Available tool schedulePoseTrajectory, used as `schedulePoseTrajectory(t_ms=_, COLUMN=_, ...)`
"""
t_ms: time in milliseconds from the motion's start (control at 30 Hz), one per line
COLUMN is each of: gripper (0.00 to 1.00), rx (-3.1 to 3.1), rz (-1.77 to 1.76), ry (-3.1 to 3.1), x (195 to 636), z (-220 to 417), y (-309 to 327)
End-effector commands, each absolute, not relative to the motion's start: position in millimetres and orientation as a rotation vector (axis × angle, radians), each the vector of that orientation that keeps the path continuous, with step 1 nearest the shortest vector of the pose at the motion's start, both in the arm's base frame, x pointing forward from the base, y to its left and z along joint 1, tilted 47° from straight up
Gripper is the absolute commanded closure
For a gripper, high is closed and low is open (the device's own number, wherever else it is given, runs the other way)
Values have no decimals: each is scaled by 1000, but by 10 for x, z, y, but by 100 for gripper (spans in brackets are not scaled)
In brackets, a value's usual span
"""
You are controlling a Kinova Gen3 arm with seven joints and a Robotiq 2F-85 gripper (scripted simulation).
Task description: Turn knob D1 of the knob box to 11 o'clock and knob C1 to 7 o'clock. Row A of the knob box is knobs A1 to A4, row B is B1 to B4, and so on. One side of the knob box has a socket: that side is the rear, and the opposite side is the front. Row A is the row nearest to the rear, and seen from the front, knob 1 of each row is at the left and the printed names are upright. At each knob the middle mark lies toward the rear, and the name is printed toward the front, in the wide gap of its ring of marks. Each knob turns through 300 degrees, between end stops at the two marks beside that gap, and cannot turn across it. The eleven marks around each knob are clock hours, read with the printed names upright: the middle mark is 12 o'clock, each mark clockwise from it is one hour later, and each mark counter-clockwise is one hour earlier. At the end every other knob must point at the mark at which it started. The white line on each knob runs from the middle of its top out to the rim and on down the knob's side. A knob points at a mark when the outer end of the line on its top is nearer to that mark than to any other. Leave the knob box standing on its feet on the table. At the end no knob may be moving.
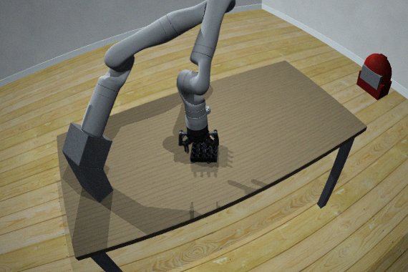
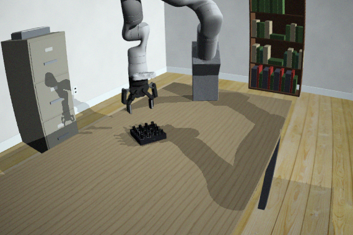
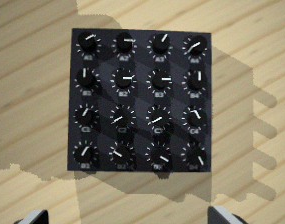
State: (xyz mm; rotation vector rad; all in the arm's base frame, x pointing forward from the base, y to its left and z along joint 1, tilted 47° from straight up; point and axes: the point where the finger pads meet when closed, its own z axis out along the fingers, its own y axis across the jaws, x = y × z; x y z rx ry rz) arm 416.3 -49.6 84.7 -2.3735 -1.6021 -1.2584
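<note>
Sixteen knobs, four rows of four, stand on one black box [image 1: 204, 160] [image 2: 152, 140] [image 3: 104, 100]; one gripper [image 1: 199, 142] [image 2: 140, 107] [image 3: 128, 218] hangs above, two fingers spread wide.

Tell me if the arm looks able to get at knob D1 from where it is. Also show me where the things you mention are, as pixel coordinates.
Probably yes: the open gripper [image 2: 140, 109] [image 3: 128, 216] hangs above the knob box [image 2: 152, 138] [image 3: 139, 100], and nothing shows over knob D1 [image 3: 84, 154]. It likely must shift and come down, and neighbouring knobs leave the fingers limited room.
</note>
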Motion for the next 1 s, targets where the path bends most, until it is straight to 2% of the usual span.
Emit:
schedulePoseTrajectory(t_ms=0, gripper=0, rx=-2382, rz=-1253, ry=-1586, x=4145, z=790, y=-556)
schedulePoseTrajectory(t_ms=967, gripper=0, rx=-2382, rz=-1253, ry=-1586, x=4127, z=723, y=-638)
